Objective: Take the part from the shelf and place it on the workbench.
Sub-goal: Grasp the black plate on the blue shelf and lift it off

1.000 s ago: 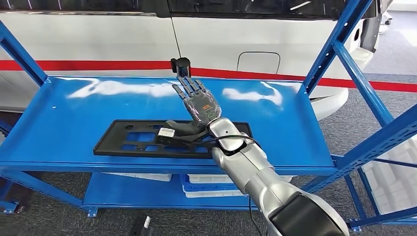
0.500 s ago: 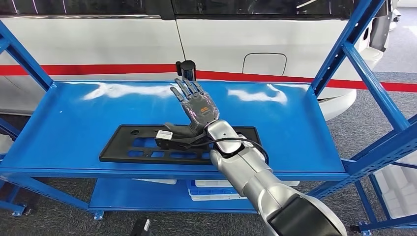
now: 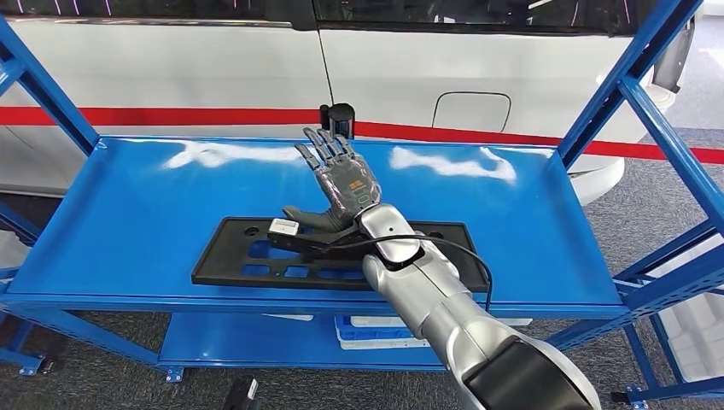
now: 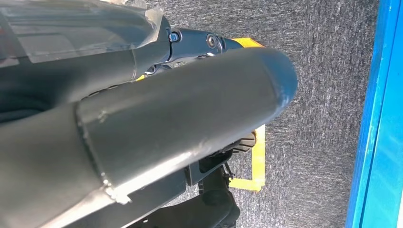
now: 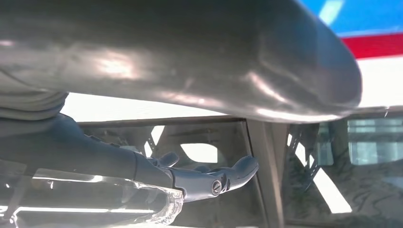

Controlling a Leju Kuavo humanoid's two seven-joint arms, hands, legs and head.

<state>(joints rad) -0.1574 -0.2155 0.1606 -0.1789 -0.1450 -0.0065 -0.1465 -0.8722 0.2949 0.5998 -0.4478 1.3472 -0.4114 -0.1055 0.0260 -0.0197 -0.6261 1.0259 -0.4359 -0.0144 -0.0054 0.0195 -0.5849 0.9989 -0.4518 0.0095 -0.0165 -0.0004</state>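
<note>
The right hand (image 3: 341, 181) is reaching out over the top shelf (image 3: 119, 213) of a blue metal rack, its dark fingers (image 3: 324, 147) spreading apart and pointing toward the shelf's back edge, gripping nothing. Its thick grey thumb (image 3: 300, 214) is sticking out sideways above the part (image 3: 248, 254), a flat black plastic panel, long and rectangular, with a raised rim and several rounded and square cut-outs. The panel is lying flat along the front edge of the shelf, roughly in the middle of its length. The palm is hovering over the panel's far rim rather than closing on it; whether the thumb is touching the panel is not clear. A small white block (image 3: 283, 227) is sitting at the wrist, and a black cable (image 3: 465, 256) is looping from there along the smooth silver forearm (image 3: 427, 299).

The shelf surface is glossy painted steel, throwing back white glare near the back edge. A short black cylinder (image 3: 341, 117) is standing at the middle of the back edge. Behind the rack, a white car body (image 3: 213, 77) behind a red barrier belt is filling the background. White trays (image 3: 376, 331) are lying on the lower shelf.

In the left wrist view, the left hand (image 4: 142, 128) is hanging over coarse grey carpet (image 4: 323, 95), showing a smooth dark thumb; whether its fingers are apart or curled cannot be told.
</note>
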